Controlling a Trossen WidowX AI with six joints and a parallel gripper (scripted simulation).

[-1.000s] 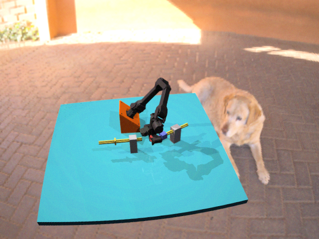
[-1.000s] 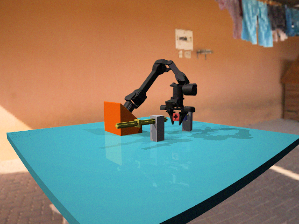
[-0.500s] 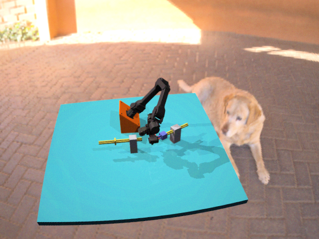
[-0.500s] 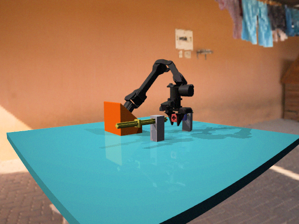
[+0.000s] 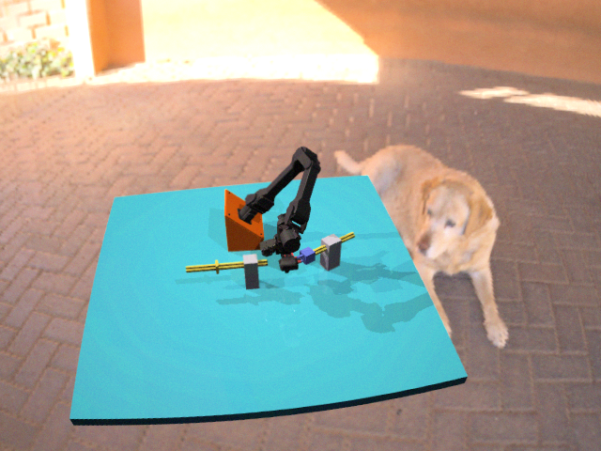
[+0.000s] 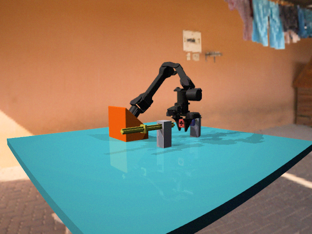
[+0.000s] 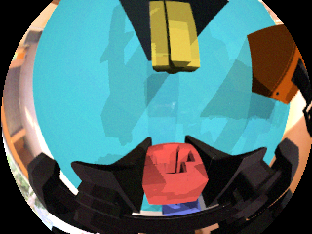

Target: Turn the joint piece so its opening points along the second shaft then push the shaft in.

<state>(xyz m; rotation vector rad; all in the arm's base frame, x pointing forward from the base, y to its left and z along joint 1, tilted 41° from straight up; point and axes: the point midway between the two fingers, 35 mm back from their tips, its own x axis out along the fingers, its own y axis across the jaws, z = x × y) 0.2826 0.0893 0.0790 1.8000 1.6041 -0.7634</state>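
Wrist view: the tool (image 5: 287, 264) (image 6: 183, 126) (image 7: 168, 139) grips the red joint piece (image 6: 181, 123) (image 7: 175, 175), open space separating it from the yellow shaft's end (image 7: 175, 60).

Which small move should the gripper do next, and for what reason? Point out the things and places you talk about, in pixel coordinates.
Probably carry the red joint piece (image 6: 181, 123) (image 7: 171, 187) forward onto the shaft's end: the gripper (image 5: 288, 271) (image 6: 183, 128) (image 7: 168, 139) is shut on it, and its opening seems to face the end of the yellow sliding shaft (image 5: 204, 268) (image 6: 133, 130) (image 7: 182, 41), still outside.
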